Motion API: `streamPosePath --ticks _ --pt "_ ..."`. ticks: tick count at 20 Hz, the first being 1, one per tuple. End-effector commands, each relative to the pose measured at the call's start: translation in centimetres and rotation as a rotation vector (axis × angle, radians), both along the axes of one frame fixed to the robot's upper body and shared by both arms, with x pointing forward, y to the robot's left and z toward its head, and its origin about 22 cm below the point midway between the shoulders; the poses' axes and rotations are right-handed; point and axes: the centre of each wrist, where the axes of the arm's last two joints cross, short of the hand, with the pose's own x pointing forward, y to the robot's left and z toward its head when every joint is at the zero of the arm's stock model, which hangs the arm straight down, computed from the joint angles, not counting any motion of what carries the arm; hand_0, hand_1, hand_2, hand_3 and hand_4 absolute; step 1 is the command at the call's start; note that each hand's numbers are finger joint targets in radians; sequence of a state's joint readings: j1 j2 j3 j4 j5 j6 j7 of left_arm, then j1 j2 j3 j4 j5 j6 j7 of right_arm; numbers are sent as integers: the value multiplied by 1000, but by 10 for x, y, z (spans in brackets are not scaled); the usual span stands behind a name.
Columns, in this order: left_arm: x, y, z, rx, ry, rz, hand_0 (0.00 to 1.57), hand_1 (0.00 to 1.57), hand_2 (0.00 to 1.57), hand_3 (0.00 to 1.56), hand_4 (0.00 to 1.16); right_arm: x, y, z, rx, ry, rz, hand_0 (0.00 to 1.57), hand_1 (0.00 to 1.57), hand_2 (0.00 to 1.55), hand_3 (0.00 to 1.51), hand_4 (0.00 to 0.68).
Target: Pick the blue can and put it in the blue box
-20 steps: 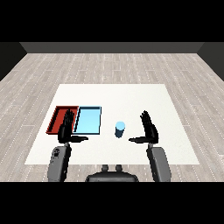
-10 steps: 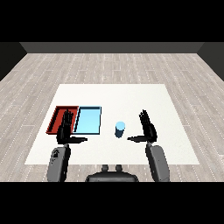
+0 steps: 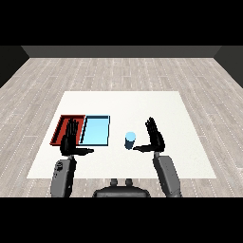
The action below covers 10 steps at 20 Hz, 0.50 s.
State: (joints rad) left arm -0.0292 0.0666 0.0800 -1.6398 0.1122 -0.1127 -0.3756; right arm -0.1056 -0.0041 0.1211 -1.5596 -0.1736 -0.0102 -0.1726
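While upright on the table, blue can [image 3: 130, 140] just left of the right robot hand [image 3: 154, 138], fingers spread, not touching.

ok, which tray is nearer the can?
The blue tray: it lies just left of the can, with the red tray on its far side, partly behind the left robot hand.

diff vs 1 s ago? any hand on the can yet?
Not yet. The right hand has edged left toward the upright light blue can; its fingers are straight, its thumb reaches toward the can, and nothing is taken hold of. Unchanged: the can standing right of the light blue tray, the red tray, and the open left hand at the red tray's near edge.
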Motion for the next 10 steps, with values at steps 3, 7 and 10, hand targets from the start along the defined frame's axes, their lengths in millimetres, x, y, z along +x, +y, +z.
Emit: streamPosePath --ticks 3,7,10 --pt "-14 1 10 -10 5 2 0 0 0 0 0 1 2 -10 77 27 -1 0 0 0 0 0" --pt "6 2 -16 -22 -8 35 0 0 0 0 0 3 28 -25 63 47 1 0 0 0 0 0" --pt "1 4 1 -10 -16 9 0 0 0 0 0 5 45 -32 78 64 -7 0 0 0 0 0"
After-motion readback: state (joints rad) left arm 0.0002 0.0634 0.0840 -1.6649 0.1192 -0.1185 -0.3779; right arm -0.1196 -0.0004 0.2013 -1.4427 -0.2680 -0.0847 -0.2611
